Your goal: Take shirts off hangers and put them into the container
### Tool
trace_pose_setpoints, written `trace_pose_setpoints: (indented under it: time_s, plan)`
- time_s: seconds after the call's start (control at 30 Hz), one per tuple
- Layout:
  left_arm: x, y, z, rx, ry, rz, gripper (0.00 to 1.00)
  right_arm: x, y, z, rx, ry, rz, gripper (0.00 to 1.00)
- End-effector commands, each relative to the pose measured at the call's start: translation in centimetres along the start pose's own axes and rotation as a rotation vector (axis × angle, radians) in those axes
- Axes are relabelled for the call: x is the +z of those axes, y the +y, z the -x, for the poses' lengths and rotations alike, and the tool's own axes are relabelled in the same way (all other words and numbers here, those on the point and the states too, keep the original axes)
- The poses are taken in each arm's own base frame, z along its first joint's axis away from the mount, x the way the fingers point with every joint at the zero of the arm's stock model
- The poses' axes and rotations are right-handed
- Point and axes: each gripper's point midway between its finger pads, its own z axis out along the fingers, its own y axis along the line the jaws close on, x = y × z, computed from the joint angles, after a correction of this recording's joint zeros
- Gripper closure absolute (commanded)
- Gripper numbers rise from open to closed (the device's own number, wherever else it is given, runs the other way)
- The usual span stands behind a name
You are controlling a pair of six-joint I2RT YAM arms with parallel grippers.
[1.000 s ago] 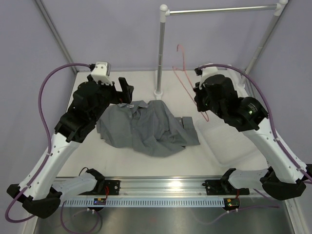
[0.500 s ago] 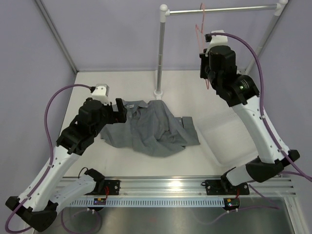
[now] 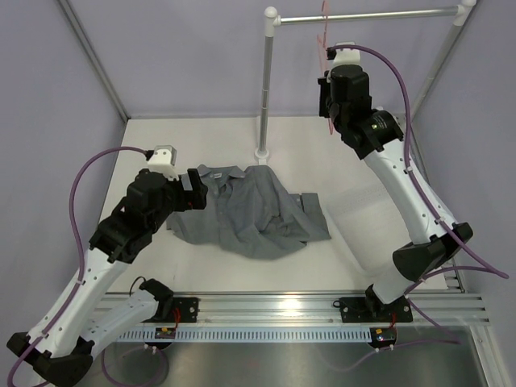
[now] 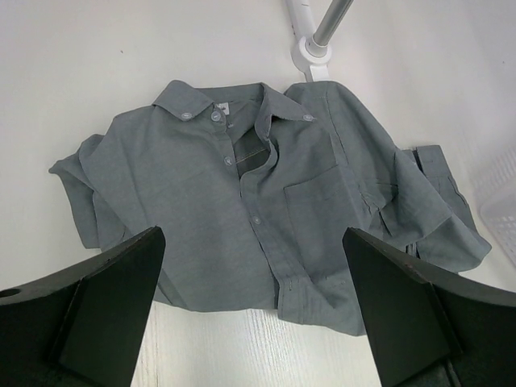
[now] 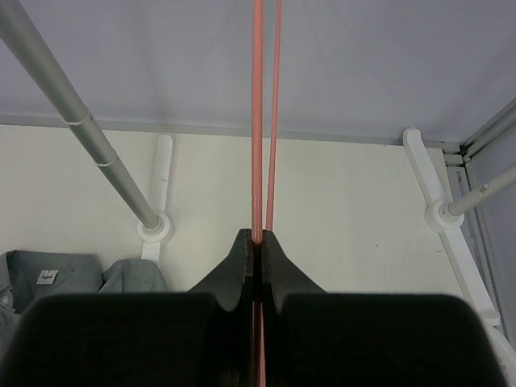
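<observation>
We see left tool (image 4: pixel 250 240) wide open by crumpled shirt (image 4: pixel 201 181) on tabletop (image 3: pixel 189 137); right tool (image 5: pixel 256 240) clamps pink hanger (image 5: pixel 257 113) up at rail (image 3: pixel 379 14).

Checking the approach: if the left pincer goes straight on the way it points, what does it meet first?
Probably the grey-green shirt: the open left pincer points down at its front, though the gap is unclear.

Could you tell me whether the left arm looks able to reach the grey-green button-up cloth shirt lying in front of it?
Probably yes: the left end effector hangs open well above the grey-green button-up cloth shirt, and nothing lies between them.
</observation>
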Motion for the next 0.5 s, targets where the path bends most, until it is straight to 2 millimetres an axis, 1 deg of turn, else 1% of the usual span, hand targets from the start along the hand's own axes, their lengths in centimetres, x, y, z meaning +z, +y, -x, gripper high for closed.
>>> trace_pose_setpoints:
  time_s: [0.0,0.03,0.07,0.1,0.13,0.17,0.2,0.23,0.27,0.3,0.33,0.37,0.4,0.43,0.47]
  plan:
    - [0.1,0.1,0.0,-0.012,-0.011,0.004,0.01,-0.2,0.2,1.7,0.057,-0.066,0.021,0.98]
    - [0.1,0.1,0.0,-0.009,-0.007,0.006,0.01,-0.2,0.3,1.0,0.055,-0.050,0.026,0.94]
    - [0.3,0.1,0.1,-0.008,-0.005,0.006,0.01,-0.9,0.3,1.1,0.062,-0.055,0.040,0.84]
    - [0.3,0.1,0.1,-0.008,-0.005,0.006,0.01,-1.2,0.3,1.0,0.070,-0.054,0.053,0.79]
    - [0.3,0.1,0.2,-0.008,-0.006,0.008,0.01,-1.3,0.5,0.2,0.063,-0.042,0.065,0.75]
    - [0.4,0.1,0.2,-0.007,-0.004,0.012,0.01,-2.4,0.6,0.8,0.068,-0.061,0.099,0.71]
    - [0.5,0.0,0.2,-0.006,-0.001,0.013,0.01,-2.9,0.6,0.7,0.063,-0.063,0.113,0.58]
    - [0.6,0.0,0.2,-0.005,0.003,0.014,0.01,-3.2,0.7,0.1,0.056,-0.051,0.129,0.51]
    - [0.7,0.0,0.2,-0.004,0.005,0.017,0.01,-4.2,0.8,0.5,0.058,-0.059,0.159,0.44]
    - [0.9,0.0,0.1,-0.003,0.012,0.019,0.01,-4.7,0.8,0.5,0.061,-0.057,0.171,0.32]
    - [1.1,-0.1,0.0,-0.001,0.020,0.020,0.01,-5.3,0.9,-0.1,0.054,-0.039,0.185,0.27]
    - [1.3,0.0,0.0,-0.002,0.022,0.027,0.01,-6.6,1.3,0.3,0.054,-0.052,0.224,0.23]
    - [1.4,0.0,0.0,-0.001,0.025,0.032,0.01,-7.3,1.8,0.1,0.046,-0.051,0.253,0.19]
    - [1.7,0.1,0.0,0.000,0.029,0.042,0.01,-7.6,2.5,-1.0,0.029,-0.027,0.285,0.11]
    - [1.8,0.3,0.1,0.001,0.027,0.055,0.01,-8.6,3.4,-1.3,0.018,-0.020,0.333,0.06]
